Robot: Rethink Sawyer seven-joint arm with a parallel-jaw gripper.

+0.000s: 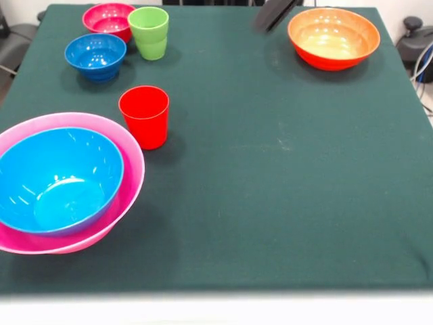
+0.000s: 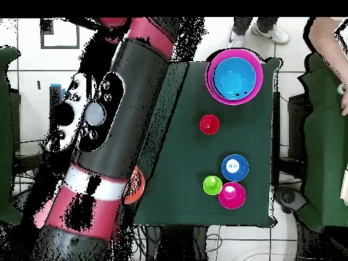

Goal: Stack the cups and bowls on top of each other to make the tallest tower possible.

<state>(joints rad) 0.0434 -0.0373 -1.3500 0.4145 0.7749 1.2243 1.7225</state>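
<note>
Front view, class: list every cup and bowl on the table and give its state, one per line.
Hot-pink bowl: upright, holding the large blue bowl.
Large blue bowl: nested inside it, empty.
Red cup: upright, standing alone.
Green cup: upright, beside the magenta bowl.
Magenta bowl: upright, empty.
Small blue bowl: upright, empty.
Orange bowl: upright, empty, apart from the rest.

Place: a robot lab or test room.
Table: a table (image 1: 284, 203) covered in dark green cloth, set up as a work surface.
Robot: a red and black arm (image 2: 102, 129) looms over the table's side in the overhead view.
Floor: pale tiles (image 2: 292, 34) around the table.
Beside the table: black chairs (image 2: 309, 95); a person's shoes (image 2: 262, 30) beyond its end.
</note>
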